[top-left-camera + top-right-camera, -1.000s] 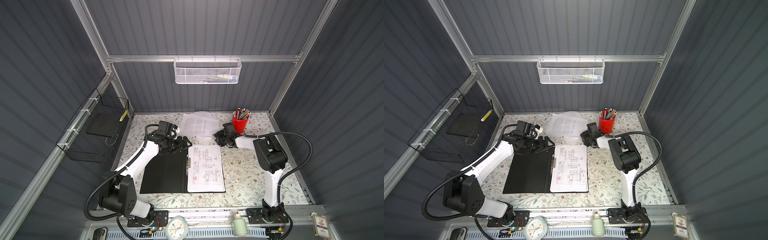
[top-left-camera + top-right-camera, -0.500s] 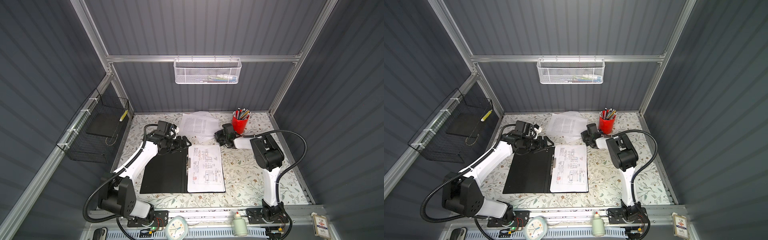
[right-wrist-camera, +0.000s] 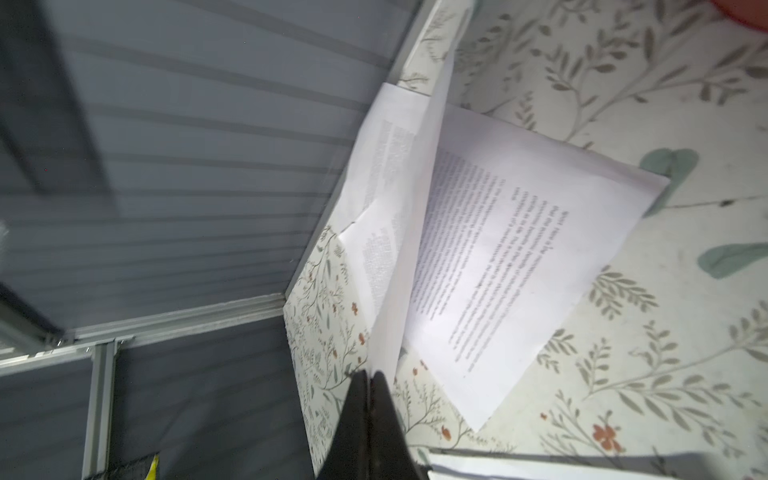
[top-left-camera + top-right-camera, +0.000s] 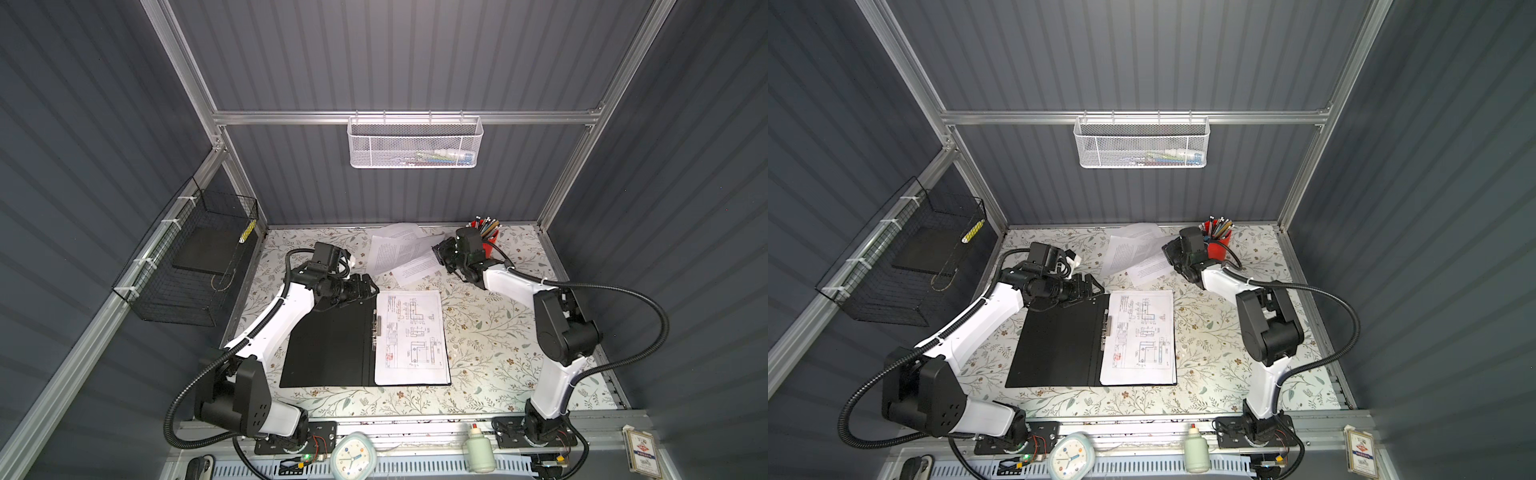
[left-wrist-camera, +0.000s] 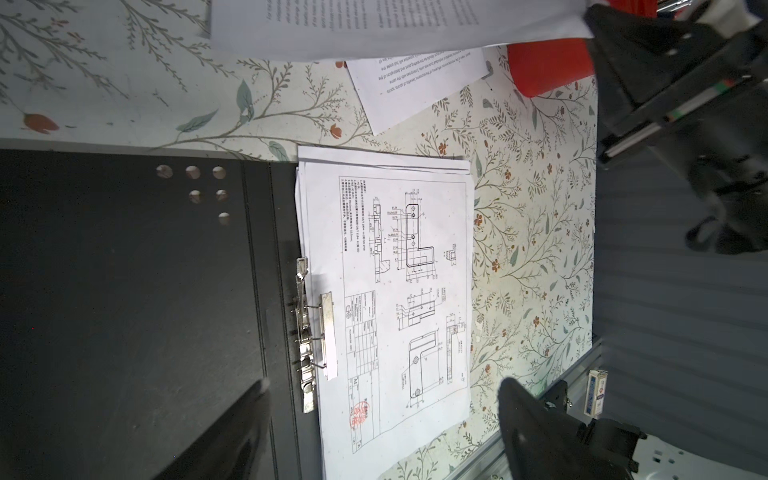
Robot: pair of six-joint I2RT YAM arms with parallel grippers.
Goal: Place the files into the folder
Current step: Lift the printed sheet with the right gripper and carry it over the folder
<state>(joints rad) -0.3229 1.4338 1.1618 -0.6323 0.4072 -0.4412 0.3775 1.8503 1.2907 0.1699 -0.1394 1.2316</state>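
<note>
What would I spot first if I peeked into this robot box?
Probably the big open folder in the middle of the flowery table, black inside, with a drawing sheet lying on its right half. Behind it, the right gripper pinches the edge of a text sheet, holding it up off another page, close to a red pencil cup.

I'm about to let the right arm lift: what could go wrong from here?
The right gripper pinches only the edge of one sheet, so it may slip out or tear. The sheet underneath could drag along. The red pencil cup stands close beside that wrist; a swing might tip it.
</note>
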